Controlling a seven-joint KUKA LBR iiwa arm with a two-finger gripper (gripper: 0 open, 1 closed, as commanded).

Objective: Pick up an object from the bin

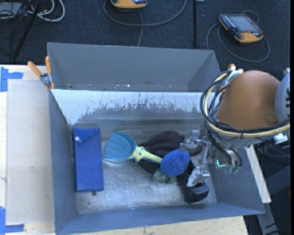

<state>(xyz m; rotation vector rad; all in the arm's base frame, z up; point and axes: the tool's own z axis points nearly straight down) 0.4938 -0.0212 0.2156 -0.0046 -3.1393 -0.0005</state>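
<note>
- The gripper hangs low at the right end of the bin — released or clenched, I cannot tell.
- Just to its left lies a blue fuzzy ball, the likeliest pick; a black lump sits just below, perhaps touching.
- Judged step: approach, nothing lifted yet. Next: centre over one thing and close on it.
- The ball is roundish, with no clear long axis.
- Further left, the light-blue scoop lies left-right — handle toward the ball.
- Farthest left, a blue box lies along the wall.
</note>
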